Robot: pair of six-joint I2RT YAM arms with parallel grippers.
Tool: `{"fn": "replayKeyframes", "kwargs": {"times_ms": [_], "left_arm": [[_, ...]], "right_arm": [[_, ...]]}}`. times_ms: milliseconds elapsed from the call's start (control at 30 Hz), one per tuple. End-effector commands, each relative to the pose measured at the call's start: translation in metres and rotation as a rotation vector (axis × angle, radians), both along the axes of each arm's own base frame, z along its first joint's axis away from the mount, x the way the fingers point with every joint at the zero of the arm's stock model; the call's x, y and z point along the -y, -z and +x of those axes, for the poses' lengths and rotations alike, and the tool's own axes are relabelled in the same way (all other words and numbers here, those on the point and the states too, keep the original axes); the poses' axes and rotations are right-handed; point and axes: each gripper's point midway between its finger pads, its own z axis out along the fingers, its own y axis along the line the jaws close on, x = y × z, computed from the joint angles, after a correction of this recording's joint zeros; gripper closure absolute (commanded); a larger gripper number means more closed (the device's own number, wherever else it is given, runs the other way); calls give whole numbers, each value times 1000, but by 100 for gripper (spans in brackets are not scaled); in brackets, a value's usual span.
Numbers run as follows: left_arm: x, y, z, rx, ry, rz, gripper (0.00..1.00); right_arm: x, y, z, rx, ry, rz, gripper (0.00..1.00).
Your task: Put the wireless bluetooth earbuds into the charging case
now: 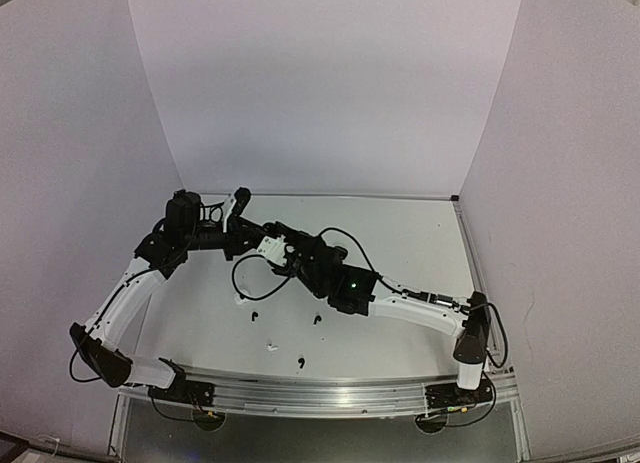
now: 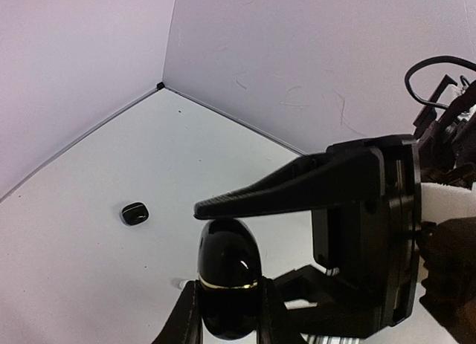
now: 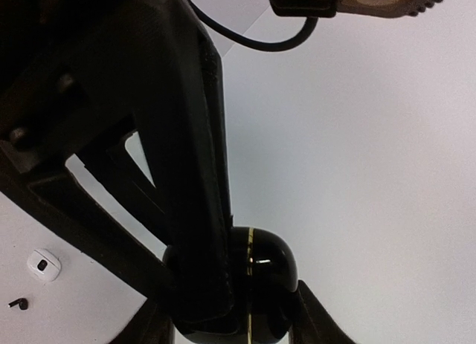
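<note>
Here, the left tool [image 1: 240,225] and right tool [image 1: 258,233] meet at a black charging case [image 2: 227,262] over the table [image 1: 400,243].
From above, the two tools crowd together and hide the case. Black earbuds [image 1: 317,320] and a white earbud [image 1: 270,346] lie loose nearer the bases, too small to tell which way they point. In the left wrist view, the left tool's fingers [image 2: 186,318] clamp the case by its lower half, long axis upright, dome up, gold seam level. The right tool's jaws stand apart, one finger [image 2: 297,186] just over the dome; I cannot tell whether it grips. A second black case [image 2: 134,212] sits well apart. In the right wrist view the seam runs vertically. A white case [image 3: 43,264] and one black earbud [image 3: 20,304], lengthwise across the picture, lie on the table.
</note>
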Motion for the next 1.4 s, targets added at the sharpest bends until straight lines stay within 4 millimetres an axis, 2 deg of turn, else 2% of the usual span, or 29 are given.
{"fn": "replayKeyframes", "kwargs": {"times_ms": [0, 67, 133, 267, 400, 600, 767, 933, 1100, 1200, 1267, 1367], "left_arm": [[3, -8, -14, 46, 86, -22, 100], [2, -8, -16, 71, 113, -18, 100], [1, -5, -20, 109, 152, -6, 100], [1, 1, -31, 204, 247, 36, 100], [2, 6, -41, 223, 332, 45, 100], [6, 4, -48, 218, 393, 9, 100], [7, 1, -50, 185, 392, -12, 100], [7, 0, -54, 180, 403, -27, 100], [7, -1, -56, 164, 405, -36, 100], [7, -1, -57, 155, 415, -41, 100], [8, -2, -58, 160, 423, -47, 100], [8, -1, -58, 154, 431, -53, 100]], "right_arm": [[-2, -23, -17, -33, -76, 125, 25], [8, -27, -20, -93, -103, 177, 9], [20, -30, -25, -191, -163, 232, 3], [40, -17, -38, -449, -278, 251, 2], [43, -8, -61, -661, -439, 241, 4], [37, 3, -69, -806, -506, 243, 31], [29, 6, -75, -859, -550, 231, 44], [23, 14, -70, -878, -533, 224, 51], [16, 5, -70, -880, -560, 241, 74], [15, 8, -69, -876, -555, 234, 75], [13, 10, -67, -881, -552, 233, 90], [11, 11, -66, -884, -552, 232, 100]]}}
